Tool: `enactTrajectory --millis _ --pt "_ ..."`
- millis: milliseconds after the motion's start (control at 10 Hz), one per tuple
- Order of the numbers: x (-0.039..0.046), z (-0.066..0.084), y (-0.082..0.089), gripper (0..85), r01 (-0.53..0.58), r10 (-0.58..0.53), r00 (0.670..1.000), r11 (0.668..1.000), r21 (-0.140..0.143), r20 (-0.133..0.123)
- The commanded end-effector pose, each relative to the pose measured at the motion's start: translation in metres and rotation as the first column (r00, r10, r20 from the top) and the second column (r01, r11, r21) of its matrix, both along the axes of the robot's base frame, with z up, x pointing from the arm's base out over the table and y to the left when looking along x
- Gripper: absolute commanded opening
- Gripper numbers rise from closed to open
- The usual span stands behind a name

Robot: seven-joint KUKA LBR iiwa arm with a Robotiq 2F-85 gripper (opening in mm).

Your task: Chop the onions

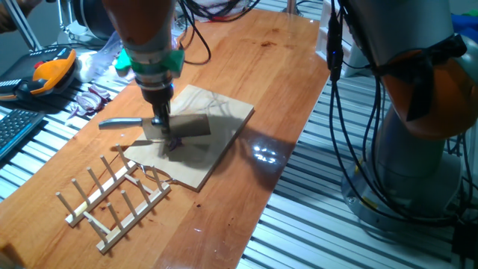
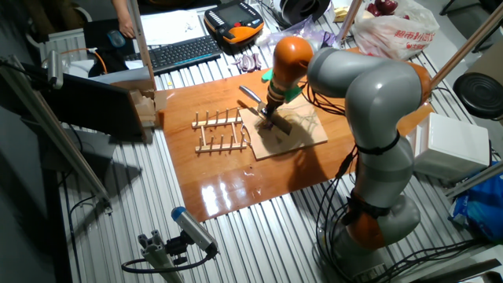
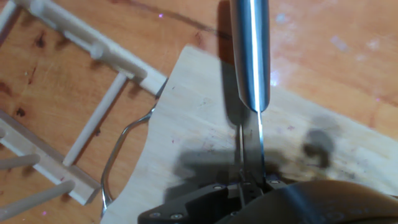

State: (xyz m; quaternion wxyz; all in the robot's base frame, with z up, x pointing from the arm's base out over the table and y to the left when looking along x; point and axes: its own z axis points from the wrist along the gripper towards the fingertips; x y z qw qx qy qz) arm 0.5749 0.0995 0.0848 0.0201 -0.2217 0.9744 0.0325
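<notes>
Gripping a knife [image 1: 149, 127] by its flat blade, gripper [image 1: 160, 119] closed on the steel and pointed down over a wooden cutting board [image 1: 213, 146], handle sticking out sideways toward the table's keyboard side. Seen from the hand camera: the knife [image 3: 250, 74] running straight away from the fingers, its edge lowered to the pale board [image 3: 205, 143], a dark shadow spread beside it. Just under the tool, at the board's near portion, a few small purple bits, the onions [image 1: 175, 143], lying on the wood at the blade's edge; visible also in the other fixed view. Close beside the board, a wooden peg rack [image 1: 112, 202] lying on the orange-brown table [image 1: 284, 75], a thin wire loop [image 3: 121, 146] curling between rack and board. Farther back, off the table's edge, a loose pile of purple onion strips [image 1: 91, 99], then an orange-and-black pendant [image 1: 45, 73] and a black keyboard [image 2: 182, 50]. On the right, the grey-and-orange arm [image 2: 369, 102] arching over the table [image 2: 212, 173].
</notes>
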Motion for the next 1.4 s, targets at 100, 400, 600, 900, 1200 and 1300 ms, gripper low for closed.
enactTrajectory --millis 100,400,600,900,1200,1300 --pt "-0.0006 -0.003 0.001 0.0 0.000 0.000 1.000 1.000 -0.002 0.005" --pt "-0.0006 -0.015 -0.003 0.0 0.001 -0.001 1.000 1.000 0.003 0.017" --pt "-0.0012 -0.023 -0.003 0.0 0.002 -0.002 1.000 1.000 0.017 0.030" --pt "0.0051 -0.001 0.002 0.0 0.000 0.000 1.000 1.000 0.012 0.005" --pt "0.0072 0.007 -0.003 0.0 0.000 0.000 1.000 1.000 0.004 0.000" --pt "0.0064 0.004 -0.002 0.0 0.000 0.000 1.000 1.000 0.001 0.002"
